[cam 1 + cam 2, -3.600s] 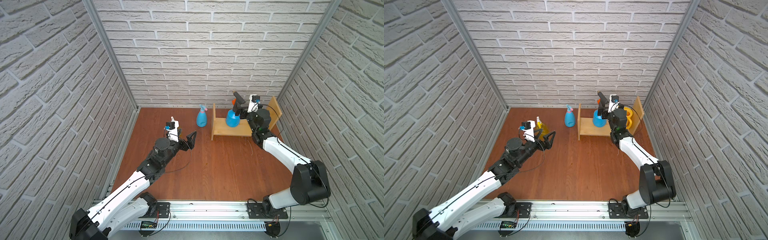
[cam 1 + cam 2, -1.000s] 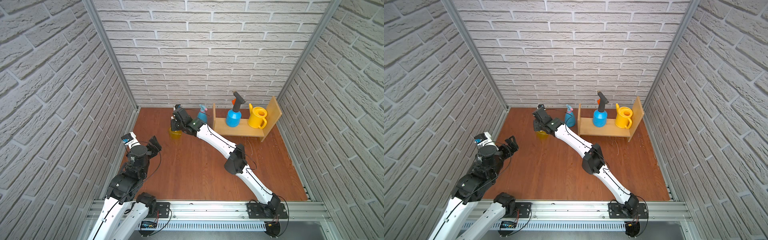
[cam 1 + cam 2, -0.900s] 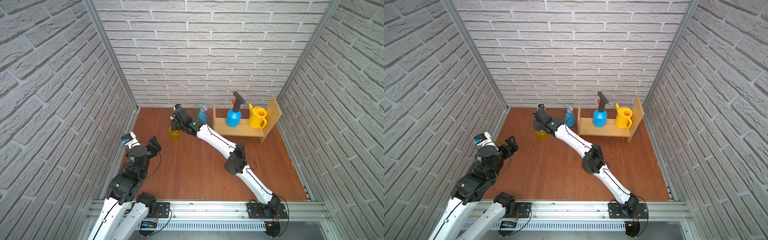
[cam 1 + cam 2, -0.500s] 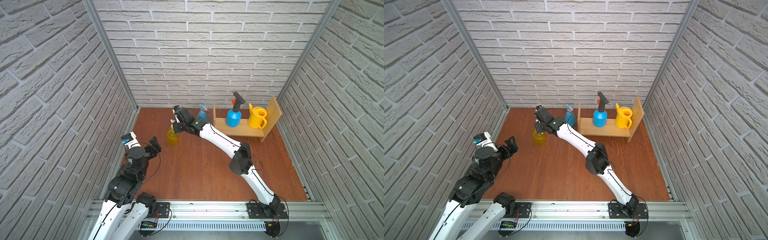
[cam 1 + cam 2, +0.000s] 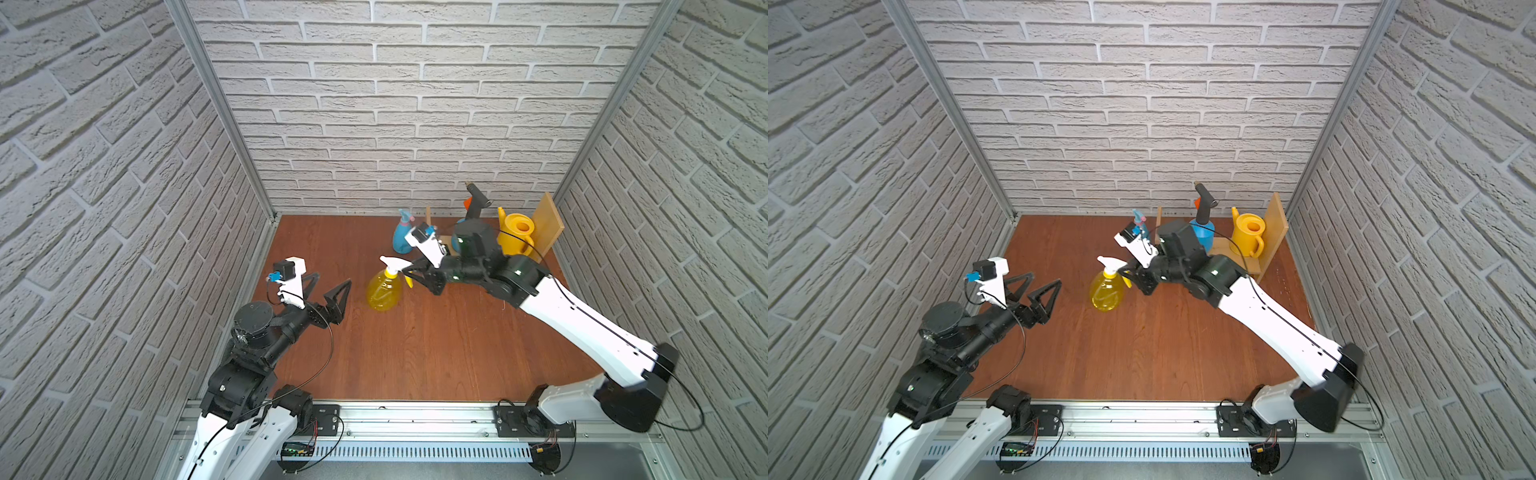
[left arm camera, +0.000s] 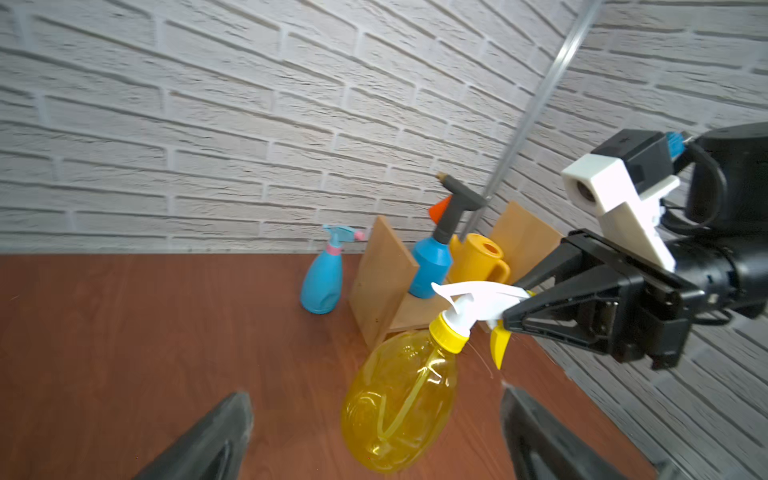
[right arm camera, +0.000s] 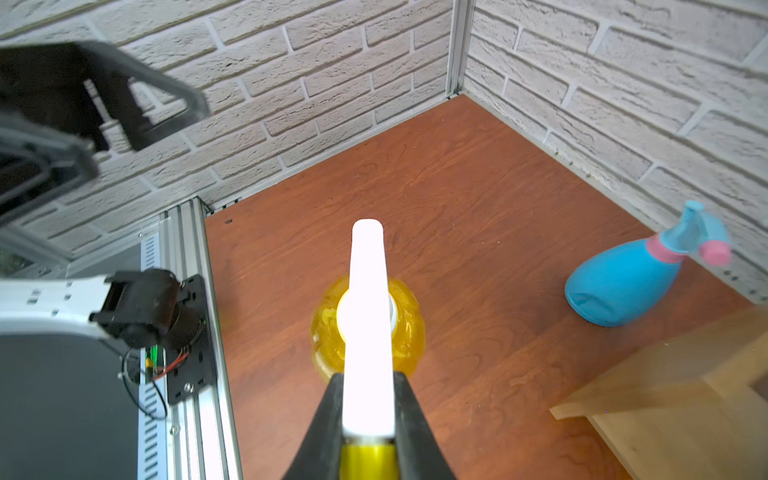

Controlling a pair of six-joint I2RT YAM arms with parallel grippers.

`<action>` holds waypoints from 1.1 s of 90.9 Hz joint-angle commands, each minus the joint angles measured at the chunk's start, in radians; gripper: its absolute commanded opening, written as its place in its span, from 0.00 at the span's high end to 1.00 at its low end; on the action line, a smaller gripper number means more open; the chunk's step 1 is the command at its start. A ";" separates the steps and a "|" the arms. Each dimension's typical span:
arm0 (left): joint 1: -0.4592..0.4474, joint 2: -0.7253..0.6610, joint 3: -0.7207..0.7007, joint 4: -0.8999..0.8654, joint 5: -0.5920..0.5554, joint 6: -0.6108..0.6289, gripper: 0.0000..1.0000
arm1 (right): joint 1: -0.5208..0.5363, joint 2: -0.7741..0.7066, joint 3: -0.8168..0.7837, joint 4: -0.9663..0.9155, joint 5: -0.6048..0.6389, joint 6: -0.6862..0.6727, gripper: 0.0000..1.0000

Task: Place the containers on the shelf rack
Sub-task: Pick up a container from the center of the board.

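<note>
Bimanual workcell with wood-grain tabletop [image 5: 415, 353] and brick-pattern walls.

(a) The right gripper [image 5: 409, 274] is clamped narrowly on the white trigger head of the yellow spray bottle [image 5: 383, 291]. In the right wrist view its two black fingers [image 7: 409, 415] press on either side of the head. The bottle hangs tilted from this grip, base toward the left edge of the tabletop. It sits over the far half of the tabletop, in front of the rack's left end. Whether its base touches the surface cannot be told.

(b) The left gripper [image 5: 328, 286] is spread wide and holds nothing. It hovers over the left side of the tabletop, pointing at the yellow spray bottle and apart from it.

(c) The rack [image 5: 1273, 232] stands in the far right corner of the tabletop. The blue sprayer [image 5: 1202, 232] and the watering can [image 5: 1248, 237] stand upright on its horizontal board, the can nearer the right side board. In a top view the right arm partly hides the sprayer.

(d) The light-blue spray bottle [image 6: 322, 282] stands upright on the tabletop near the far edge, just beside the outside of the rack's left side board.
</note>
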 commanded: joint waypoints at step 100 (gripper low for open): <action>-0.410 0.689 0.268 -0.015 0.545 0.551 0.43 | -0.230 -0.332 -0.366 -0.107 -0.512 -0.487 0.96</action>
